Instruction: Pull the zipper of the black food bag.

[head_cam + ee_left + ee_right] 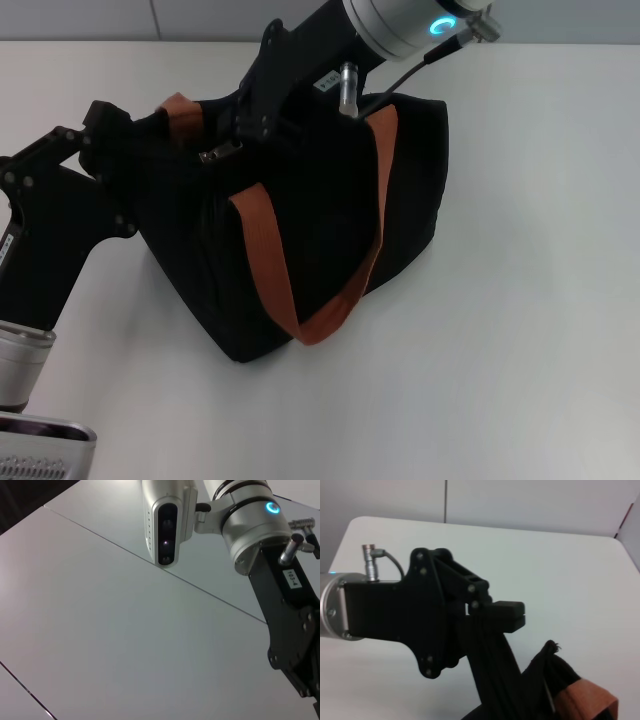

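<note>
On the bag (330, 230), left gripper (140, 135) clamps one end as anchor — right gripper (262, 122) at the zipper (220, 153), grip unclear.

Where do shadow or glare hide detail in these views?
Head view: the black food bag shows almost no folds; only the zipper glints, between left gripper and right gripper. Left wrist view: even light on the wall panels, no glare. Right wrist view: left gripper is a dark silhouette.
</note>
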`<state>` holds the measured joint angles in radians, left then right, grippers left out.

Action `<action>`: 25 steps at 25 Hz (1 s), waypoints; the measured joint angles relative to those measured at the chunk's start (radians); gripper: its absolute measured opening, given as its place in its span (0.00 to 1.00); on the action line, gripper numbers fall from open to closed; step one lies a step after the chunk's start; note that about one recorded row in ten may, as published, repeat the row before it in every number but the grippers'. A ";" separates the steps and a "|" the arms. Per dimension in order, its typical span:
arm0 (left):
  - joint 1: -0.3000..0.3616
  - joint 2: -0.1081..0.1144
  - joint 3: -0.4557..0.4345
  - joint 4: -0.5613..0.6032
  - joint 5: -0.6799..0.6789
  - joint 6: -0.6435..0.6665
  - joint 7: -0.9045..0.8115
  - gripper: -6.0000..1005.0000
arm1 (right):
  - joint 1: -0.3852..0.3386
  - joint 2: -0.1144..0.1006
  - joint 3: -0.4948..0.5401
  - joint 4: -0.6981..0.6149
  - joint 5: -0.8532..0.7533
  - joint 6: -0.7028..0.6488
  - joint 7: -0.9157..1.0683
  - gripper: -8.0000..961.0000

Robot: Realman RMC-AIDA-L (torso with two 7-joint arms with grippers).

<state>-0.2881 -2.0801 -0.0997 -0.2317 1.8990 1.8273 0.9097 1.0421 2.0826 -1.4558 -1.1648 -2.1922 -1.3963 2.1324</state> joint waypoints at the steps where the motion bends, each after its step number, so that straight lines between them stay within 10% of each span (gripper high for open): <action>1: 0.000 0.000 0.000 0.000 0.000 0.000 0.000 0.05 | 0.000 0.000 0.000 -0.001 0.001 -0.007 0.001 0.03; 25: 0.007 0.000 -0.002 0.000 -0.001 0.003 0.000 0.06 | 0.012 0.004 -0.010 0.022 -0.004 0.000 -0.009 0.21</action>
<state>-0.2807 -2.0800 -0.1021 -0.2316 1.8979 1.8302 0.9096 1.0538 2.0863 -1.4657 -1.1431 -2.1967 -1.3962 2.1234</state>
